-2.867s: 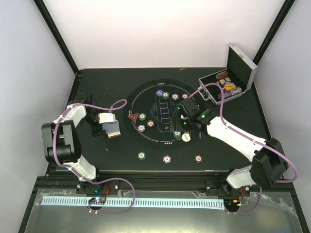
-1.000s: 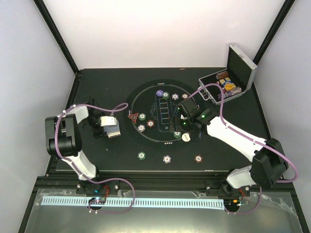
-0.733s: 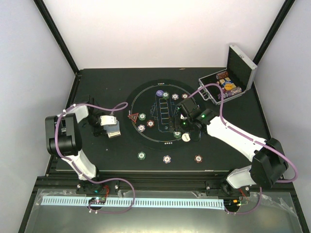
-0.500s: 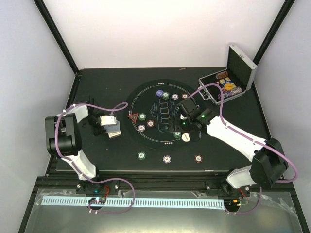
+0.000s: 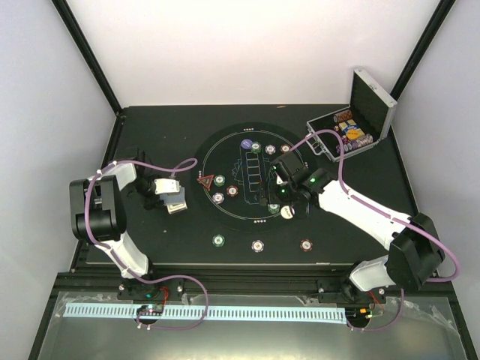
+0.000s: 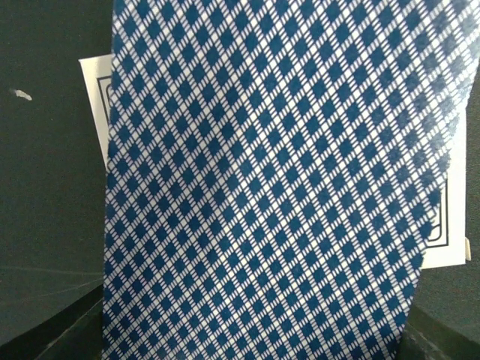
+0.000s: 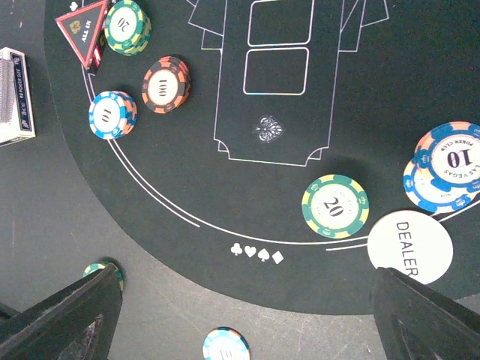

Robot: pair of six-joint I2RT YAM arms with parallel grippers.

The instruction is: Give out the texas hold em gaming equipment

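Three chips (image 5: 257, 245) lie in a loose row on the bare table (image 5: 150, 127) nearest your arm bases, just off the near rim of the round mat (image 5: 240, 214); next out, your left gripper (image 5: 171, 196) sits left of the mat, clamped on the playing cards (image 6: 262, 187), which span from finger to finger in its wrist view; the top card shows its blue diamond back, long axis running straight out from between the fingers, a white card edge peeping out behind on each side; your right gripper (image 7: 246, 274) hovers over the mat's near right part, jaws spread wide and holding nothing; just beyond its right finger lie the white DEALER button (image 7: 410, 247) on the rim line, a green 20 chip (image 7: 335, 206) just beside it, and two overlapping 10 chips (image 7: 450, 169); farther left on the mat sit a single 10 chip (image 7: 112, 115), a 100 chip (image 7: 165, 84) and the red triangle marker (image 7: 82, 26), one corner aimed at the near edge, hard against a second 20 chip (image 7: 127, 26); along the far rim you have a purple button disc (image 5: 245, 143) and more chips (image 5: 271, 149); at the far right corner the silver case (image 5: 373, 101) stands open, lid upright, its tray packed with stored chips (image 5: 349, 127), well apart from both grippers
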